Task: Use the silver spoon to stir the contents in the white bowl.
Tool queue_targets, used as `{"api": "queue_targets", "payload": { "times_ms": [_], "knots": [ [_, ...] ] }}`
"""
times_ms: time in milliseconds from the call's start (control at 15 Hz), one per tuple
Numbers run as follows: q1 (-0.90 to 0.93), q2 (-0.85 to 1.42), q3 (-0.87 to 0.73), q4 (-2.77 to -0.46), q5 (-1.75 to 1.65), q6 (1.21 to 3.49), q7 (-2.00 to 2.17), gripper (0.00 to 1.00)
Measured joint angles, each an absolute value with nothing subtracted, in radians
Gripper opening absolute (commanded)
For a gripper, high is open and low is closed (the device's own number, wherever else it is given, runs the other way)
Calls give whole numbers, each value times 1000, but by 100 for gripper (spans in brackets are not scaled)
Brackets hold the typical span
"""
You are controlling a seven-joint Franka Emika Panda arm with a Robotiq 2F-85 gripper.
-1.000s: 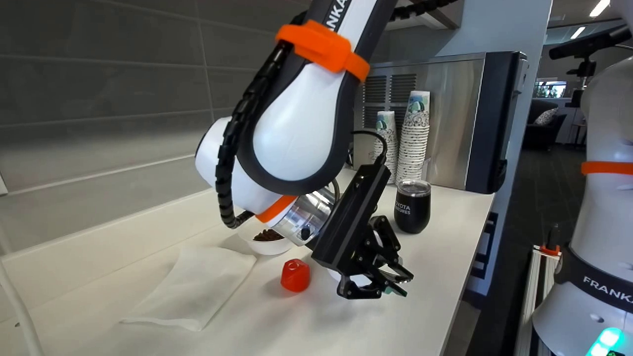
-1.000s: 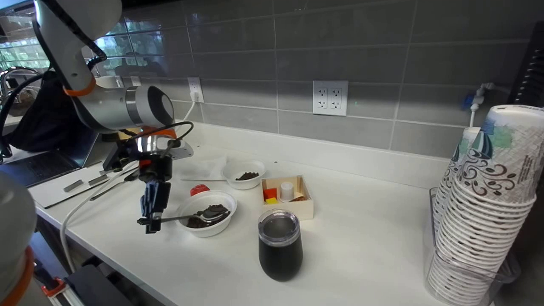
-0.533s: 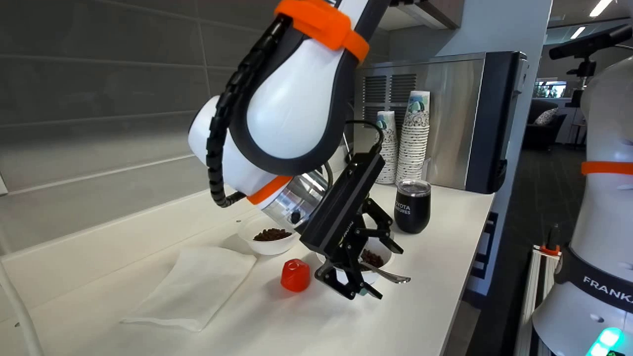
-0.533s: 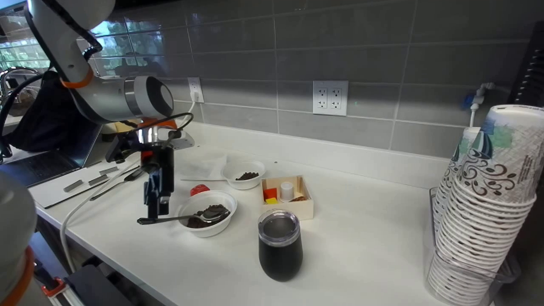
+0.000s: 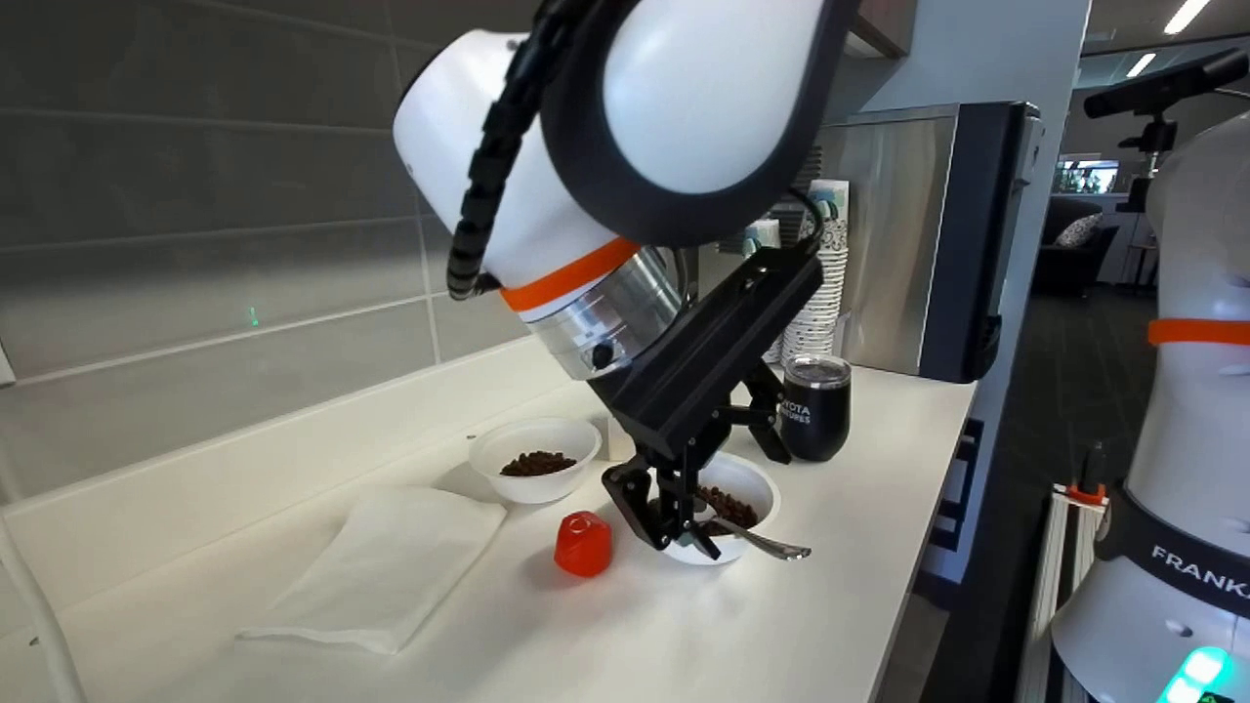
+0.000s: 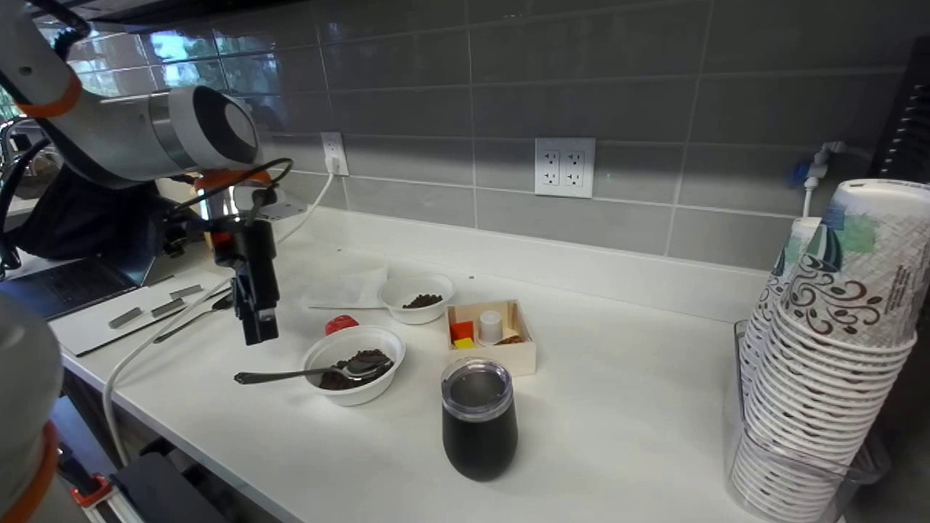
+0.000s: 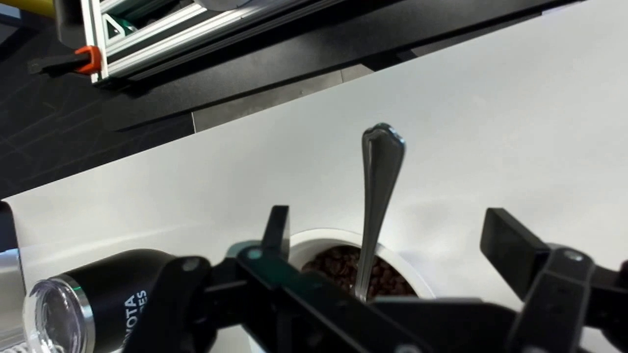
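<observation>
I'm getting bluish glare on the wall tiles — white counter bright with soft shadows, ceiling lights blown out.

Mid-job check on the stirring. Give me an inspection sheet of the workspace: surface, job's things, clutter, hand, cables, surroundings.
Surface: white counter; spills: nothing seen.
Job's things: silver spoon, its head among the dark bits in the white bowl, its handle out over the rim.
Clutter: second white bowl with dark contents, red object, wooden box, black tumbler, white cloth or paper.
Hand: open, jaws apart, holding nothing; the spoon's handle shows between them in the wrist view.
Cables: white cable; black sheathed cable along the arm.
Surroundings: grey tiled wall with outlets, laptop, stacked cups, steel machine.
</observation>
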State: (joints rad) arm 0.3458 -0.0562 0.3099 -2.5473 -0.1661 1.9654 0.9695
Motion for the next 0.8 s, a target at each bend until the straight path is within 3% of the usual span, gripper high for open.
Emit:
{"api": "queue_targets", "payload": {
  "times_ms": [533, 800],
  "knots": [
    [350, -443, 383, -2746, -171, 2054, 1075, 100],
    [325, -563, 384, -2738, -181, 2082, 1069, 100]
  ]
}}
